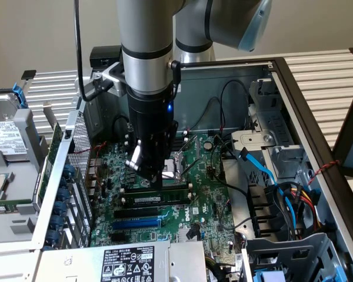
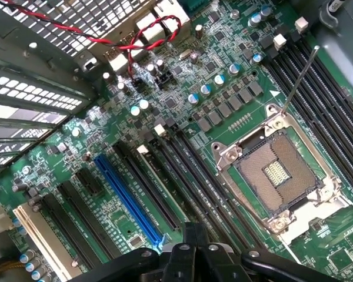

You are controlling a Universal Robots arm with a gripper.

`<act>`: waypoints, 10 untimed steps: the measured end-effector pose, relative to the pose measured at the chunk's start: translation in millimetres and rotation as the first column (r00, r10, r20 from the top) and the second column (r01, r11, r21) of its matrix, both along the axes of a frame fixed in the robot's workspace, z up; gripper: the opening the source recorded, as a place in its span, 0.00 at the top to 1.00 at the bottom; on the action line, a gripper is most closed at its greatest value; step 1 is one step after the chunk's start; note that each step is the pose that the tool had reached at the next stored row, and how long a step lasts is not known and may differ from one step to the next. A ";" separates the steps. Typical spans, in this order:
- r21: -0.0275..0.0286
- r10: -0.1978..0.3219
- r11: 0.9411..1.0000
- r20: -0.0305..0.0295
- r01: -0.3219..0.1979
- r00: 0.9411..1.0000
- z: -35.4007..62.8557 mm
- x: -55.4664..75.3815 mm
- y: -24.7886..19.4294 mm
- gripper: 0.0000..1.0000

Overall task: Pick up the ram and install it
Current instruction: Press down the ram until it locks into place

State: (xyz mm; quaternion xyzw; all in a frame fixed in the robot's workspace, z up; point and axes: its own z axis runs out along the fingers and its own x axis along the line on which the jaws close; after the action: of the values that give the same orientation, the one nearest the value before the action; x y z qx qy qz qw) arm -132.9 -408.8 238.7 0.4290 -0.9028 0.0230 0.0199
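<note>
Inside open case (image 1: 294, 88), green motherboard (image 1: 206, 194)

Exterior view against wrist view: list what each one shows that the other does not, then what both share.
Exterior view alone: the robot arm reaching down into the open computer case, the blue cables at the exterior view's right, and the labelled power supply. The gripper, shut, sits low over the ram in its slot.

Wrist view alone: a white slot.

Both: the green motherboard, the empty CPU socket and the blue slot.
</note>
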 end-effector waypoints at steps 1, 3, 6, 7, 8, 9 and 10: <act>0.000 -0.009 1.000 0.000 0.009 1.000 0.0 0.0 0.0 0.89; 0.000 -0.028 1.000 0.000 0.028 1.000 -0.1 0.0 0.0 0.89; 0.000 -0.057 0.998 0.000 0.057 0.998 -0.3 0.0 0.0 0.89; 0.000 -0.066 0.998 0.000 0.066 0.998 -0.3 0.0 0.0 0.89; 0.000 -0.074 0.997 0.000 0.074 0.997 -0.3 0.0 0.0 0.89; 0.000 -0.082 0.997 0.000 0.082 0.997 -0.3 0.0 0.0 0.89; 0.000 -0.091 0.996 0.000 0.091 0.996 -0.3 0.0 0.0 0.89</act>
State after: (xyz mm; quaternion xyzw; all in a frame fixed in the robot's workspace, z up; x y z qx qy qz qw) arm -132.9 -408.8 238.4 0.3875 -0.9214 0.0221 0.0210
